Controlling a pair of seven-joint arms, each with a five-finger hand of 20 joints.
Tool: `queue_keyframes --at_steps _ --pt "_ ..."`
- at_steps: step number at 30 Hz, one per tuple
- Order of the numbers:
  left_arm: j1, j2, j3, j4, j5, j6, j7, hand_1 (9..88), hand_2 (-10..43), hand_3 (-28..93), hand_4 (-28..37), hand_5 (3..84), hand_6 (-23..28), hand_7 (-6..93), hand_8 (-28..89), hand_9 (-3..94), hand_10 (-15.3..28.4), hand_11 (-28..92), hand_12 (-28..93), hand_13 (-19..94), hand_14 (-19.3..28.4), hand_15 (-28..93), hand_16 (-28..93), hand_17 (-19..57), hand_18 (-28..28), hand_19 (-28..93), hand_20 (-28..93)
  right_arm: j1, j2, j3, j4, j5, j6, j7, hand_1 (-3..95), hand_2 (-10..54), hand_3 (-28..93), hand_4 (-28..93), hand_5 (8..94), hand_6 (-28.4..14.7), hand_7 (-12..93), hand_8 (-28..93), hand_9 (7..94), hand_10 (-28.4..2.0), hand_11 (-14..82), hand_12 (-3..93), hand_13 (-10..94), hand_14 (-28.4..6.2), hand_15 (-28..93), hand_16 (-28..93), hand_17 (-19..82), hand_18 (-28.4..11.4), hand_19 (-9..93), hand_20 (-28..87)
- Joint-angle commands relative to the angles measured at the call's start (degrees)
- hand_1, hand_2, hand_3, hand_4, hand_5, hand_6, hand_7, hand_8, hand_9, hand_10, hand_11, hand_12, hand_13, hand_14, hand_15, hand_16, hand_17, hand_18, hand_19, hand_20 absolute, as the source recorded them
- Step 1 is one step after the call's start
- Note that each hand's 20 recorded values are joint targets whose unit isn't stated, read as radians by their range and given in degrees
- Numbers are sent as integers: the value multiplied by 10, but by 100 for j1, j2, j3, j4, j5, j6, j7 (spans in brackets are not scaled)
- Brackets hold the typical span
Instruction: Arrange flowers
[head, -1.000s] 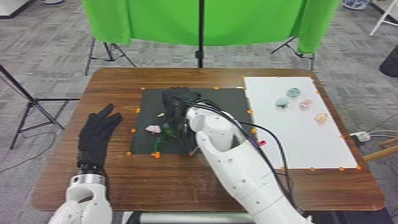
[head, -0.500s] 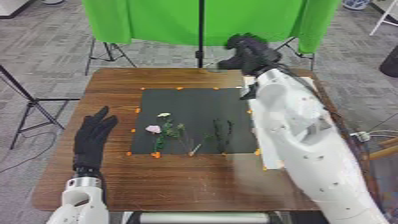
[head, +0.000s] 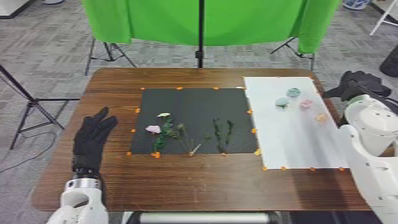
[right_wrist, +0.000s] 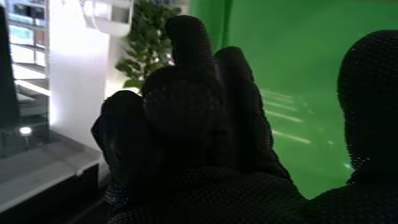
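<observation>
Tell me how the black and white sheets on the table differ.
The flat black rectangular sheet bears green-stemmed flowers; the flat white rectangular sheet bears small pastel clumps. The white sheet runs longer front to back than the black sheet. Both have orange marks along their edges.

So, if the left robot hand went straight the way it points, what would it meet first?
The left robot hand looks free to cross the wooden table beside the black mat; beyond, perhaps the green backdrop, though depth is hard to judge.

Brown wood-grain table (head: 178, 185), matt black sheet (head: 191, 107), smooth white sheet (head: 306, 145), green cloth (head: 151, 20)
</observation>
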Motion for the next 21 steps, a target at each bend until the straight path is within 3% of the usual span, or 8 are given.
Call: queue_keyframes --at_steps 1,9,11,17,21 --pt "57 -70 83 45 34 -46 -72 167 47 653 -283 465 34 95 -57 454 137 173 140 363 150 105 17 76 99 30 192 -170 -237 -42 294 295 277 58 289 -95 576 -108 555 -8 101 -60 734 -159 183 235 842 -55 631 336 598 -131 932 579" --pt "132 -101 62 22 21 -38 -41 169 46 653 -283 465 33 96 -58 454 137 172 140 363 151 105 17 75 99 30 192 -425 -386 19 451 179 235 44 315 -95 591 -113 579 -1 115 -66 754 -151 194 232 857 -46 629 334 609 -129 932 584" --pt "145 -114 56 22 25 -24 -51 169 46 653 -283 465 34 97 -57 454 137 172 140 363 150 105 17 75 99 30 192 -529 -464 142 518 50 312 -290 324 -95 593 -115 586 2 119 -69 757 -148 196 231 858 -43 628 334 611 -128 932 583" --pt "166 -151 56 18 18 -8 -60 171 42 657 -283 465 33 96 -57 454 136 173 140 363 150 105 17 75 100 31 192 -770 -506 140 673 -23 1099 -697 415 -95 608 -138 627 19 155 -84 795 -121 220 230 875 -33 623 331 618 -123 932 585" --pt "173 -158 44 16 35 -7 -76 180 37 661 -283 465 33 96 -57 454 136 173 140 363 150 105 17 75 100 31 192 -839 -514 101 738 46 1507 -865 540 -95 529 -145 690 17 179 41 863 -93 175 321 902 -18 619 337 639 -115 932 596"
